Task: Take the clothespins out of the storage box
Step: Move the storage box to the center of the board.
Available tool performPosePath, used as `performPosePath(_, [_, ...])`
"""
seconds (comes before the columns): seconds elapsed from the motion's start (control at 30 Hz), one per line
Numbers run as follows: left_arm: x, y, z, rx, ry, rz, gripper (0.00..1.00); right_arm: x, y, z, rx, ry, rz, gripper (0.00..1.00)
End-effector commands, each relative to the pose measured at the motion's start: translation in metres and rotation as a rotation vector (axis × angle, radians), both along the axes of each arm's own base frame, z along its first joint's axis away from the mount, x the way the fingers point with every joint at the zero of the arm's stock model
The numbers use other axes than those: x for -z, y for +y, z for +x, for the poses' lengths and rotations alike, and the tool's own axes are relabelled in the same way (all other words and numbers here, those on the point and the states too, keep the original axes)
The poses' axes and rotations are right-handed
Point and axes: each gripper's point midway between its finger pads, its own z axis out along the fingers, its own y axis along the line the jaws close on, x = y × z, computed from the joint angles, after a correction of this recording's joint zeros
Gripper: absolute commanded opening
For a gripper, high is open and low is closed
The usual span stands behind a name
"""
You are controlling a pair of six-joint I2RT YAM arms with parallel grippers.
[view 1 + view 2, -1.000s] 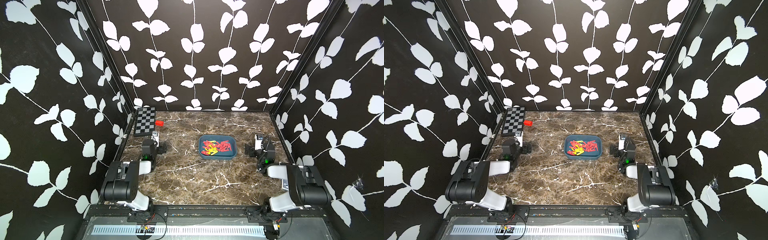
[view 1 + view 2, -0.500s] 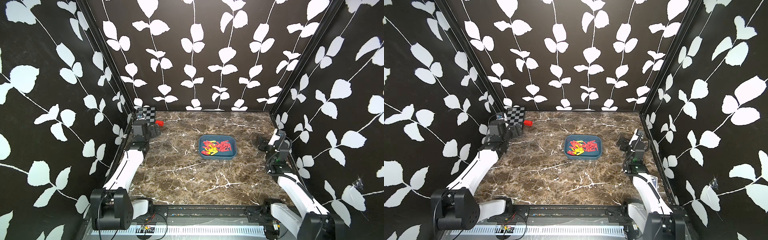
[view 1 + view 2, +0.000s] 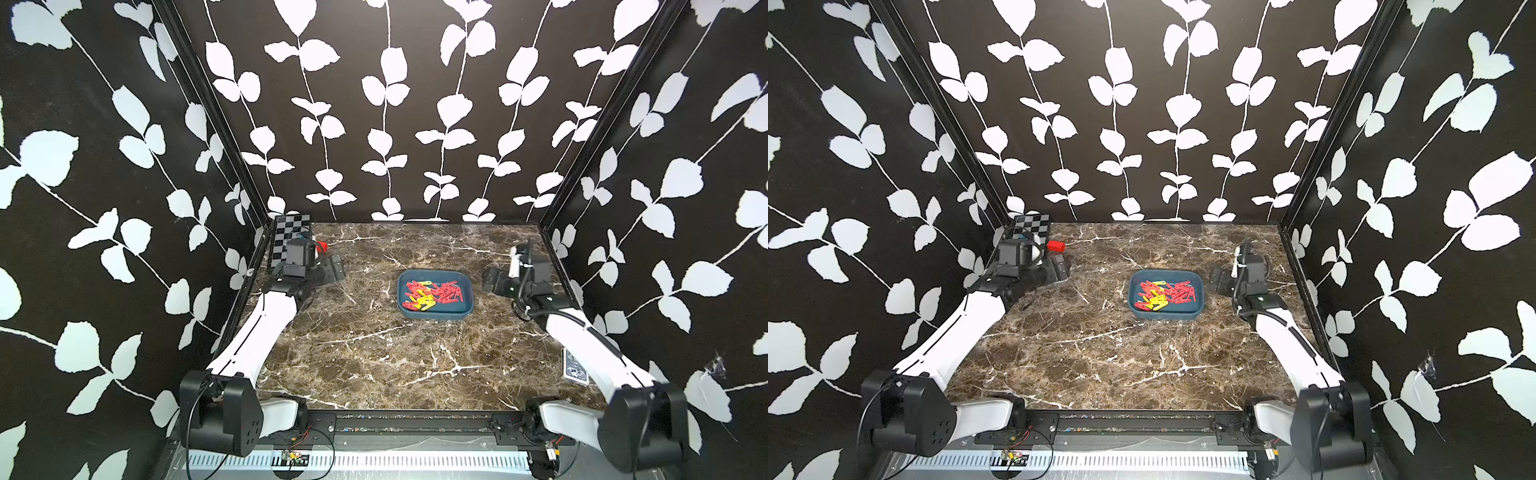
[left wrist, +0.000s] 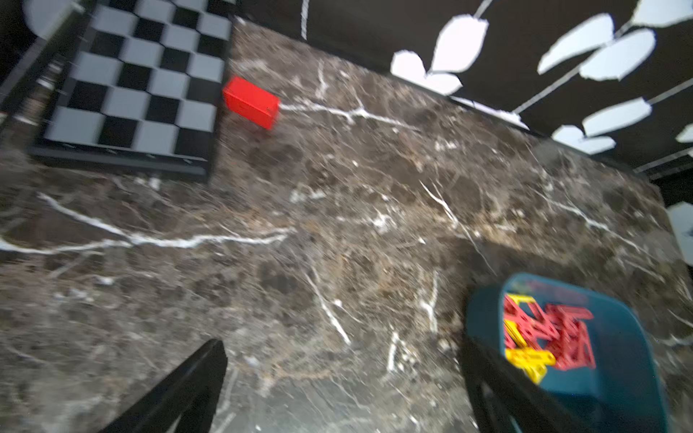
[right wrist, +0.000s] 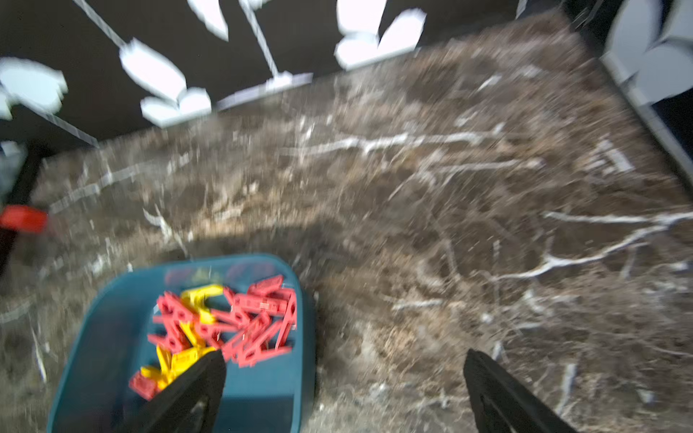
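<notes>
The teal storage box (image 3: 432,316) sits right of the table's middle, and a heap of red and a few yellow clothespins (image 3: 432,294) lies inside it. My left gripper (image 3: 331,270) hovers open well to the box's left, near the checkerboard. My right gripper (image 3: 491,280) hangs open just off the box's right end. In the left wrist view the open gripper (image 4: 343,348) spans bare marble, with the box (image 4: 483,318) and clothespins (image 4: 551,337) beside one finger. In the right wrist view the open gripper (image 5: 343,360) straddles the box's end wall (image 5: 303,337), one finger over the clothespins (image 5: 240,318).
A black-and-grey checkerboard (image 3: 291,237) lies in the back left corner, with a small red block (image 3: 1055,246) beside it. A dark patterned card (image 3: 575,370) lies near the right front edge under my right arm. Leaf-patterned walls enclose three sides.
Both arms have unfolded from their low rest pose and reached forward over the table. The grippers now point toward the box from either side. Both stayed open.
</notes>
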Motion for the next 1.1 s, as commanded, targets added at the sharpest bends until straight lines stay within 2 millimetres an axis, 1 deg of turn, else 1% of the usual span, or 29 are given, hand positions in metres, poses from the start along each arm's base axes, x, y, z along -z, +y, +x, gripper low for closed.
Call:
performPosePath(0.0, [0.010,-0.021,-0.017,0.047,0.089,-0.037,0.99,0.034,0.012,-0.016,-0.051,0.175,-0.079,0.99])
performPosePath(0.03, [0.010,-0.026,-0.019,0.060,0.094,-0.040,0.99,0.040,0.016,-0.014,-0.055,0.197,-0.083,0.96])
performPosePath(0.1, [0.011,-0.033,-0.021,0.075,0.109,-0.046,0.99,0.049,0.023,-0.011,-0.063,0.226,-0.069,0.84])
performPosePath(0.13, [0.011,-0.037,-0.023,0.087,0.115,-0.048,0.99,0.052,0.027,-0.009,-0.069,0.237,-0.055,0.77])
performPosePath(0.2, [0.009,-0.042,-0.024,0.101,0.111,-0.039,0.99,0.059,0.032,-0.005,-0.071,0.253,-0.044,0.57])
performPosePath(0.23, [0.009,-0.043,-0.025,0.106,0.112,-0.033,0.99,0.061,0.034,-0.003,-0.068,0.258,-0.046,0.50])
performPosePath(0.3, [0.010,-0.045,-0.027,0.112,0.124,-0.033,0.99,0.066,0.038,-0.001,-0.063,0.276,-0.047,0.44])
performPosePath(0.37, [0.010,-0.046,-0.028,0.112,0.139,-0.032,0.99,0.071,0.044,0.002,-0.068,0.286,-0.043,0.44])
performPosePath(0.47, [0.011,-0.046,-0.029,0.111,0.160,-0.032,0.99,0.076,0.055,0.006,-0.077,0.299,-0.043,0.34])
performPosePath(0.5, [0.011,-0.046,-0.030,0.111,0.167,-0.033,0.99,0.082,0.059,0.006,-0.081,0.317,-0.048,0.31])
performPosePath(0.53, [0.010,-0.047,-0.030,0.113,0.171,-0.037,0.99,0.086,0.063,0.007,-0.083,0.329,-0.052,0.31])
performPosePath(0.57, [0.009,-0.049,-0.030,0.117,0.173,-0.041,0.99,0.088,0.068,0.009,-0.087,0.334,-0.052,0.28])
performPosePath(0.63, [0.008,-0.050,-0.030,0.121,0.176,-0.044,0.99,0.090,0.078,0.012,-0.092,0.342,-0.046,0.18])
performPosePath(0.8, [0.004,-0.053,-0.031,0.137,0.184,-0.052,0.99,0.091,0.101,0.022,-0.096,0.335,-0.050,0.15])
performPosePath(0.87, [0.004,-0.053,-0.031,0.138,0.191,-0.044,0.99,0.091,0.111,0.027,-0.104,0.333,-0.046,0.15])
performPosePath(0.97, [0.006,-0.053,-0.032,0.141,0.203,-0.036,0.99,0.093,0.122,0.033,-0.108,0.339,-0.049,0.14])
performPosePath(1.03, [0.007,-0.054,-0.031,0.144,0.209,-0.022,0.97,0.094,0.127,0.037,-0.109,0.343,-0.045,0.14])
performPosePath(1.07, [0.008,-0.056,-0.031,0.148,0.211,-0.017,0.95,0.094,0.128,0.039,-0.108,0.344,-0.045,0.17])
